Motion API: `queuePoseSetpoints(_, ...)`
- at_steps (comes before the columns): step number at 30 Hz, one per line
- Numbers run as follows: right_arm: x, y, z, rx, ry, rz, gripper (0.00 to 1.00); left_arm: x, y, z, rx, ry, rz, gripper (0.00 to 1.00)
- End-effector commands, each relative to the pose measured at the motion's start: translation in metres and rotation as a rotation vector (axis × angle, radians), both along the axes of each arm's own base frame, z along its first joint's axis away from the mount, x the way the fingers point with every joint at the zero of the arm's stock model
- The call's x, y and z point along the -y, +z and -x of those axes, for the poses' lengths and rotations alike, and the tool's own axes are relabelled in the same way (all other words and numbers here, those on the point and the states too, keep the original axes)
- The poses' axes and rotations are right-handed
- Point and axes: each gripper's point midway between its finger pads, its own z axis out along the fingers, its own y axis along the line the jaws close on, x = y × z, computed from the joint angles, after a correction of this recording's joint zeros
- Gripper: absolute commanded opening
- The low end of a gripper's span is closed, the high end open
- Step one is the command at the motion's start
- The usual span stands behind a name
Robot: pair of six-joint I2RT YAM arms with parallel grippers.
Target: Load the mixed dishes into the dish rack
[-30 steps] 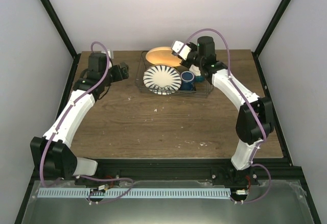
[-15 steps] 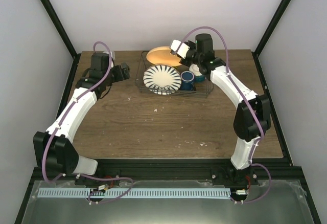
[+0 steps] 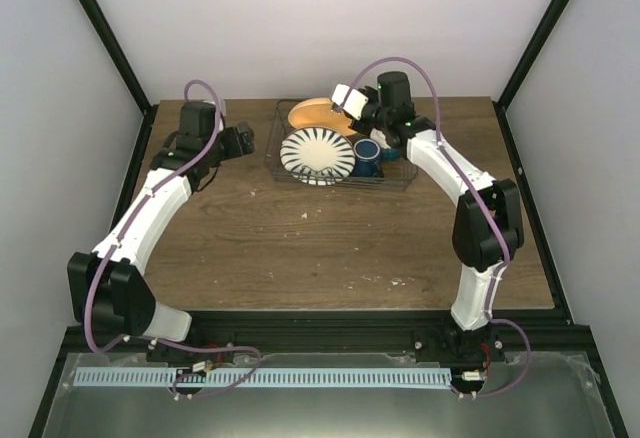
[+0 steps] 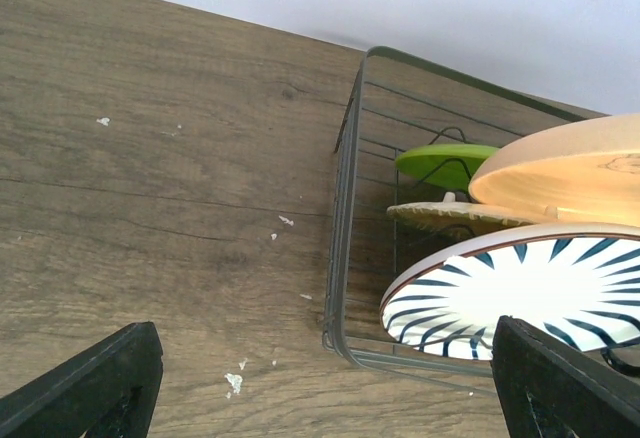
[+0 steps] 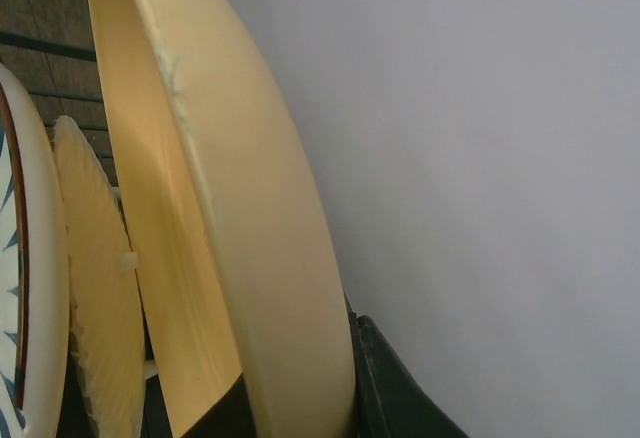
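The dark wire dish rack [image 3: 283,163] stands at the back of the table, and its left corner shows in the left wrist view [image 4: 345,258]. The striped white plate [image 3: 317,154] leans inside it, with the dark blue mug [image 3: 367,155] to its right. A lime-green plate and a yellowish ribbed one stand behind it. The white bowl is hidden by the right arm. My right gripper [image 3: 350,103] is shut on the rim of a pale yellow plate [image 5: 240,218] and holds it tilted over the rack's back. My left gripper [image 3: 240,140] is open and empty, left of the rack.
The wooden table [image 3: 300,248] carries small white flecks [image 4: 235,383]. Black frame posts and white walls close in the back and sides. The right arm arches over the rack's right end.
My right gripper has carried the pale yellow plate a little down towards the back of the rack. The left arm has barely shifted.
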Motion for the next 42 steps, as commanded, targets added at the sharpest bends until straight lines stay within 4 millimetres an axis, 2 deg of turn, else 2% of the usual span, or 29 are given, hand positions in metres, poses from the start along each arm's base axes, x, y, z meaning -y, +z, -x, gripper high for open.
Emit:
queuePoseSetpoints(1,-0.015,-0.003,0.012,-0.013,0.023,-0.014,0.01,-0.001,0.011,-0.008,0.025,0.008,0.003,0.91)
queuePoseSetpoints(11,-0.037,-0.029,0.043,-0.057,0.032,0.005,0.01,0.001,0.008,-0.009,0.015,-0.010,-0.004,0.91)
queuePoseSetpoints(17,-0.031,-0.035,0.052,-0.055,-0.029,0.006,0.01,0.003,0.008,-0.007,0.012,-0.023,-0.004,0.91)
queuePoseSetpoints(27,-0.011,-0.045,0.049,-0.045,-0.193,0.003,0.01,0.007,0.005,-0.005,0.001,-0.051,0.003,0.91)
queuePoseSetpoints(32,-0.004,-0.040,0.048,-0.013,-0.252,-0.014,0.01,0.009,0.004,-0.005,-0.004,-0.058,0.009,0.91)
queuePoseSetpoints(42,-0.009,-0.034,0.056,0.078,-0.221,-0.027,0.01,0.008,0.003,-0.005,-0.004,-0.054,0.004,0.91)
